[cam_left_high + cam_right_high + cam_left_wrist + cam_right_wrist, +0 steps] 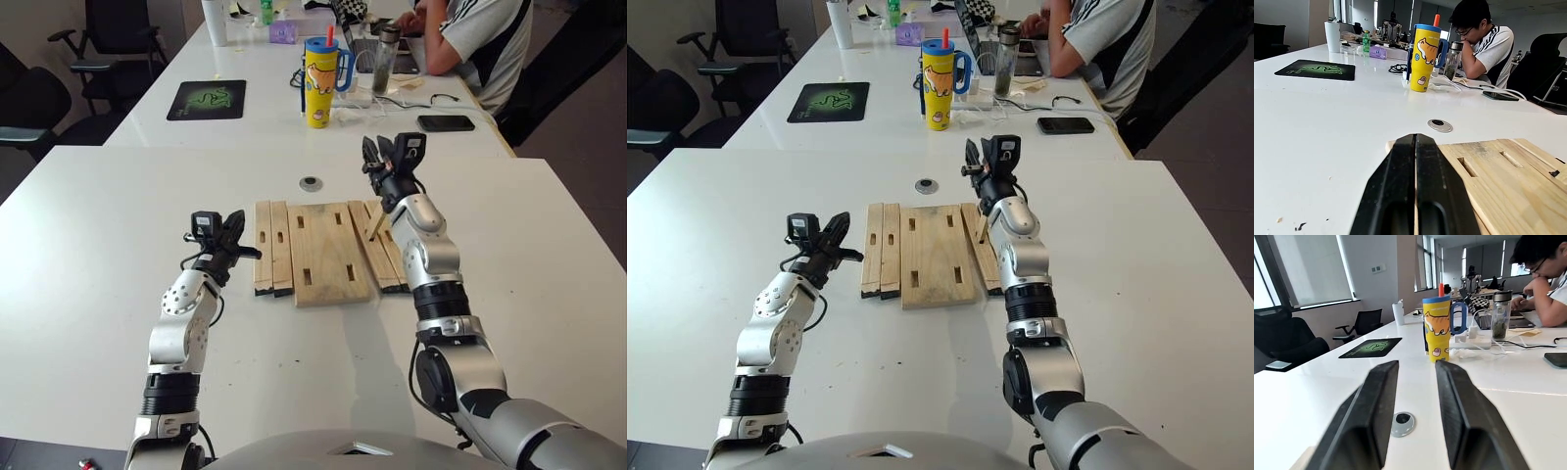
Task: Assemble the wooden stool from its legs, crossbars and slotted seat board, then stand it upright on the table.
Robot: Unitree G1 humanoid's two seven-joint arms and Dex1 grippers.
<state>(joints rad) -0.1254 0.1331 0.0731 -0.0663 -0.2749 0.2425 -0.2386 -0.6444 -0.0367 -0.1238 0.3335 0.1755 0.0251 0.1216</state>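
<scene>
The slotted seat board (328,255) lies flat in the middle of the white table (98,225). Two slotted wooden bars (272,245) lie against its left side and more bars (384,250) against its right. My left gripper (239,235) is shut with nothing in it, low over the table just left of the left bars; its fingertips (1415,139) point level, away across the table. Raised above the far end of the right bars, my right gripper (377,149) is open and empty, with a clear gap between its fingers (1376,401).
A round cable grommet (312,183) sits just beyond the boards. On the adjoining far table stand a yellow mug (319,83), a black mouse pad (207,99), a phone (446,122) and a bottle (385,59). A person sits there.
</scene>
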